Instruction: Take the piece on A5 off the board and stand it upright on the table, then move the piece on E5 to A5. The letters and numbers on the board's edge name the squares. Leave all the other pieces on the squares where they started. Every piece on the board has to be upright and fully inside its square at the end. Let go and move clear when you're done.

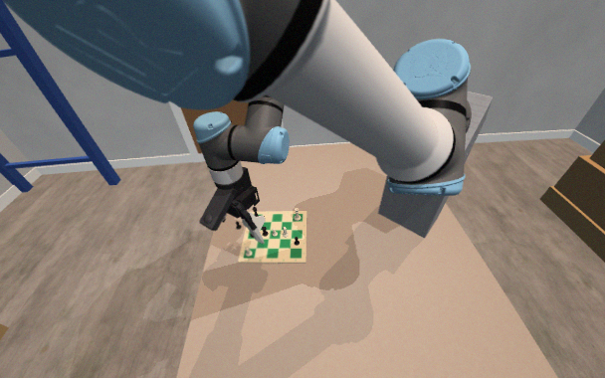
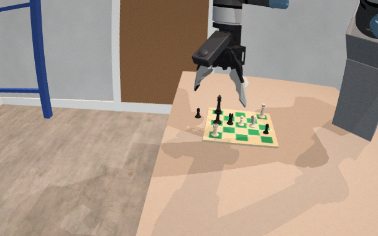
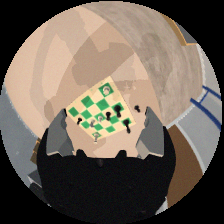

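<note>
Gripper [image 2: 220, 95] spread wide and holding nothing, hanging in the air above the far left part of the chessboard [image 2: 270, 143], fingers pointing down and well clear of the piece tops; one fingertip [image 2: 196, 86] out beyond the board's left edge, the other [image 2: 242, 100] over the back rows. Board lying flat on the tan table [image 2: 248, 192] near its far left corner, squares green and cream. Small black pawn [image 2: 198, 113] standing upright on the table just beside the board's left edge, off the squares. Tall black piece [image 2: 219, 104] upright at the board's far left corner, with a shorter black piece [image 2: 217, 118] right in front of it and another black piece [image 2: 230, 119] one square to the right. White piece [image 2: 214, 130] upright at the near left corner. Two white pieces [image 2: 241, 121] [image 2: 253, 122] side by side in the middle of the board, a taller white piece [image 2: 263, 111] at the far right corner, a small black pawn [image 2: 266, 129] near the right edge. Edge letters and numbers too small to read, so square names of these pieces not told. Grey pedestal [image 2: 357, 102] at the table's right side, blue ladder frame [image 2: 41, 62] by the wall on the left
</note>
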`<action>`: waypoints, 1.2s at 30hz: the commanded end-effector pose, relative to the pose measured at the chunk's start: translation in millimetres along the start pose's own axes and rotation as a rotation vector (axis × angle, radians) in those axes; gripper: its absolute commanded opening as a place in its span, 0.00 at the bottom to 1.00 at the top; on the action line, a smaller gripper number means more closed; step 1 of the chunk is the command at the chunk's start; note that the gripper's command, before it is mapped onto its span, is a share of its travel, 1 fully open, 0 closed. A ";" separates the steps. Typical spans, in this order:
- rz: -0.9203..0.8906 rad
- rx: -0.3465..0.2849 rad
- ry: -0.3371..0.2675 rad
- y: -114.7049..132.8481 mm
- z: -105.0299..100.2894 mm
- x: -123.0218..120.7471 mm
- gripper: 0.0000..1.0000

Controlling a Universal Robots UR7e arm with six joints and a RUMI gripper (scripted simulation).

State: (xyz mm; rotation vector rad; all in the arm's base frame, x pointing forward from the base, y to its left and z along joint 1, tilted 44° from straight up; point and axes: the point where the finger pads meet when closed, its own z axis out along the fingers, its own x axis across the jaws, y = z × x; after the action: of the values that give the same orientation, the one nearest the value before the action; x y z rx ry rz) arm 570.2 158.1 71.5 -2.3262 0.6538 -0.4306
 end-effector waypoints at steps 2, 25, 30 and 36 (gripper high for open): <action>0.012 0.000 0.004 -1.0 -0.8 0.0 1.00; 0.012 0.000 0.003 -1.0 -0.8 0.0 0.22; 0.012 0.000 0.003 -1.0 -0.8 0.0 0.22; 0.012 0.000 0.003 -1.0 -0.8 0.0 0.22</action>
State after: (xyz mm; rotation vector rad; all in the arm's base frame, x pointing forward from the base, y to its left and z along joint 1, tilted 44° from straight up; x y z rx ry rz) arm 570.8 157.8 71.9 -2.3202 0.6701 -0.4268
